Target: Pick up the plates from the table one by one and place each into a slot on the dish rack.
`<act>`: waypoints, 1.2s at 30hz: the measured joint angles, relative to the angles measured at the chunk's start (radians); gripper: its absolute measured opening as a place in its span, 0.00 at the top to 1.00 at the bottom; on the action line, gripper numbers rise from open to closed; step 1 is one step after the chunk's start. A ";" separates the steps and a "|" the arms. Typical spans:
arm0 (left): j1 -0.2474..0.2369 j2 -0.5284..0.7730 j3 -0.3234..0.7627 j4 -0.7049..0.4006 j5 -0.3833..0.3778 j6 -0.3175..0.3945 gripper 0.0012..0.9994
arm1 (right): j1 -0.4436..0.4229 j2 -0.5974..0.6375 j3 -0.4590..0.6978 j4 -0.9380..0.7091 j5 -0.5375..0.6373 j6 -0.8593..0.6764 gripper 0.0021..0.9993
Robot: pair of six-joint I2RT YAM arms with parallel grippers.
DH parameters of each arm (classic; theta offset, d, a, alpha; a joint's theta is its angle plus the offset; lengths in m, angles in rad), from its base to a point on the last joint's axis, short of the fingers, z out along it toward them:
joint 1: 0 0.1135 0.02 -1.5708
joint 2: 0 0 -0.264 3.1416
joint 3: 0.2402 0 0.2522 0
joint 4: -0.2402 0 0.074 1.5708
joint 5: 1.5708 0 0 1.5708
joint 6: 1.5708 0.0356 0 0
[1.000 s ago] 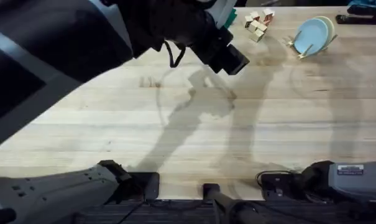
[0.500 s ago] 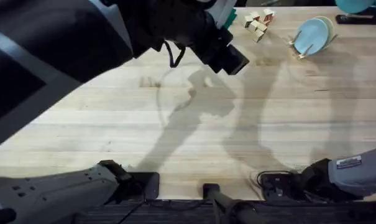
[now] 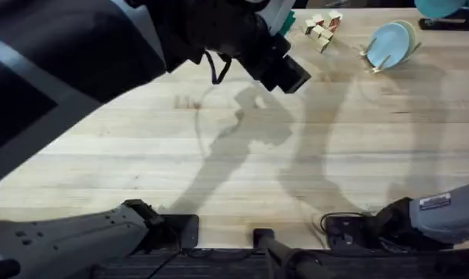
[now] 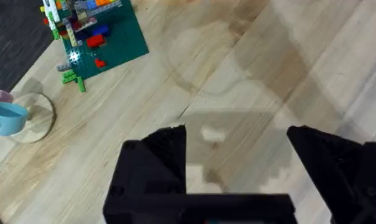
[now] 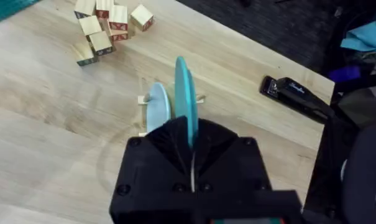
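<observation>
Currently right gripper (image 5: 192, 163) clenched on teal plate (image 5: 183, 93), held on edge above dish rack (image 3: 377, 63) at far right; pale blue plate (image 5: 156, 109) already slotted. Align with free slot beside it, descend slowly, then release. Left gripper (image 4: 236, 155) spread, empty

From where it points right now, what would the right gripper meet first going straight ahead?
Probably the dish rack with the pale blue plate standing in it, just beyond the teal plate the right gripper holds; depth is unclear.
</observation>
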 joint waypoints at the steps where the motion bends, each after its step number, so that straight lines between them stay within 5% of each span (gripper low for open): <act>1: 0.000 0.000 0.000 0.000 0.000 0.000 0.01 | -0.003 0.000 0.000 0.000 0.000 -0.002 0.97; 36: 0.000 0.000 0.000 0.000 0.000 0.000 0.01 | -0.041 0.166 0.000 0.070 0.000 -0.003 0.97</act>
